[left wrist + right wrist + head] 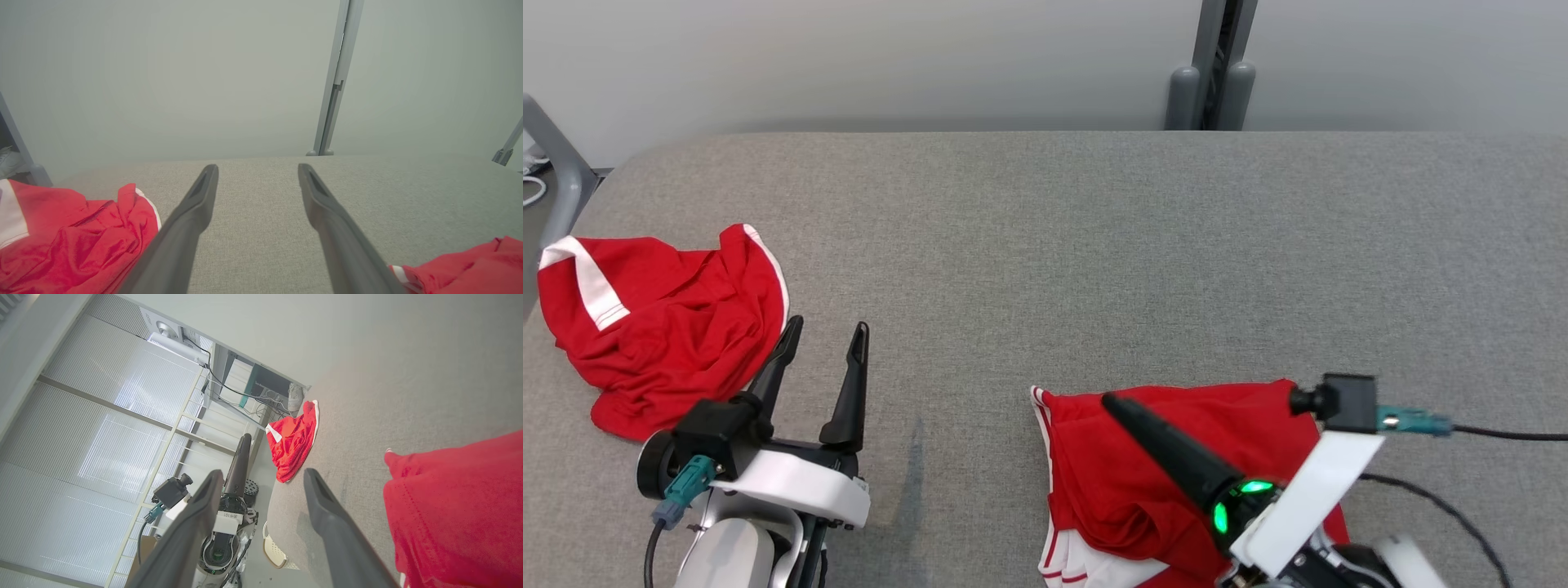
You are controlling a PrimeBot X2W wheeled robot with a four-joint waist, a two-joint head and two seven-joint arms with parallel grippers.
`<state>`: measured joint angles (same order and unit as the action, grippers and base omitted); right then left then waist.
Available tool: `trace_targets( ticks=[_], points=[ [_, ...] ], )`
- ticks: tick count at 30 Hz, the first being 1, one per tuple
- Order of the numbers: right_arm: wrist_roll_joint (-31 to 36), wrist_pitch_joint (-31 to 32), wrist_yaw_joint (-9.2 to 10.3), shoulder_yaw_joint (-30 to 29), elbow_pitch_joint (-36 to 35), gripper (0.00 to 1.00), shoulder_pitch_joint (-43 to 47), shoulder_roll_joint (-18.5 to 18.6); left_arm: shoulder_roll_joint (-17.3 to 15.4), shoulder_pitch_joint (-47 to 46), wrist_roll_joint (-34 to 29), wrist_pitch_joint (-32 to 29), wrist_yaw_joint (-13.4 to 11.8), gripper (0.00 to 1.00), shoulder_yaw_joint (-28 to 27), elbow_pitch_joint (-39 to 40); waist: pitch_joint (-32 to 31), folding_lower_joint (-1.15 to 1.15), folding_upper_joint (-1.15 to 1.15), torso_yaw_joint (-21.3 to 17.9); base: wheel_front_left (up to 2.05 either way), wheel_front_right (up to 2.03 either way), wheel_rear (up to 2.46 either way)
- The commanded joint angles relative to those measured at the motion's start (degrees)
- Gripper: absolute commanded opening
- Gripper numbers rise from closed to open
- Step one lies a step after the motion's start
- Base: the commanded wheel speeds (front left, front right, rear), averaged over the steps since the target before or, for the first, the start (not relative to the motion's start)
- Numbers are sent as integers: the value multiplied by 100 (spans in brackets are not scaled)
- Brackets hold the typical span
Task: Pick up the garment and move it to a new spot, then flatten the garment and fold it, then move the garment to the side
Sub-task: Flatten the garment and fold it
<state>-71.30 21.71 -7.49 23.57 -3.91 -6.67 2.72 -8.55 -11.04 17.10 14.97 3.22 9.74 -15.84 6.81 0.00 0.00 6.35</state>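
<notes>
Two on grey table [1094, 245], crumpled garment [662, 335] left, flatter garment [1111, 478] right, well apart.

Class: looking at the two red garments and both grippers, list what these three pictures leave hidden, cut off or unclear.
- Right garment: the head view's bottom edge cuts off its near part; the right gripper covers part of it.
- Left garment: the left gripper hides its near right edge in the head view; the left wrist view's left and bottom edges crop it.
- Both are crumpled, so their type is unclear.
</notes>
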Motion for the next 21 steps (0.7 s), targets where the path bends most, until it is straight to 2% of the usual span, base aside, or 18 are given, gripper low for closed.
trace_targets(
  ticks=[1, 5, 8, 9, 11, 15, 18, 19, 21],
  points=[
    [149, -47, 0, -221, -164, 100, -99, 36, -23, -4, -49, 24, 29, 100, -41, -3, -3, 0, 0, -20, 0, 0, 0],
    [922, -214, -1, -952, -457, 100, -234, 59, 0, -27, -74, 24, 47, 100, -58, 21, 17, 0, 0, -45, 0, 0, 0],
    [1506, -418, 0, -1376, -594, 100, -276, 70, 18, -50, -100, 24, 70, 100, -72, 38, 42, 0, 0, -56, 0, 0, 0],
    [1506, -418, 0, -1376, -594, 100, -276, 70, 18, -50, -100, 24, 70, 100, -72, 38, 42, 0, 0, -56, 0, 0, 0],
    [2060, -671, 0, -1550, -661, 100, -342, 282, 37, -68, -111, 24, 78, 100, -72, 53, 64, 0, 0, -52, 0, 0, 0],
    [2982, -1441, 0, -1604, -466, 100, -160, 659, 84, -70, -150, 24, 108, 100, -90, 107, 88, 0, 0, -56, 0, 0, 0],
    [3969, -2284, 0, -1576, -91, 100, -43, 1083, 134, -20, -183, 24, 130, 100, -92, 149, 82, 0, 0, -65, 0, 0, 0],
    [4336, -2568, 0, -1596, 98, 100, 20, 1144, 145, 14, -193, 24, 137, 100, -102, 160, 76, 0, 0, -74, 0, 0, 0],
    [4750, -3098, 0, -1805, 492, 100, 83, 1002, 164, 89, -213, 24, 147, 100, -129, 176, 62, 0, 0, -93, 0, 0, 0]
  ],
)
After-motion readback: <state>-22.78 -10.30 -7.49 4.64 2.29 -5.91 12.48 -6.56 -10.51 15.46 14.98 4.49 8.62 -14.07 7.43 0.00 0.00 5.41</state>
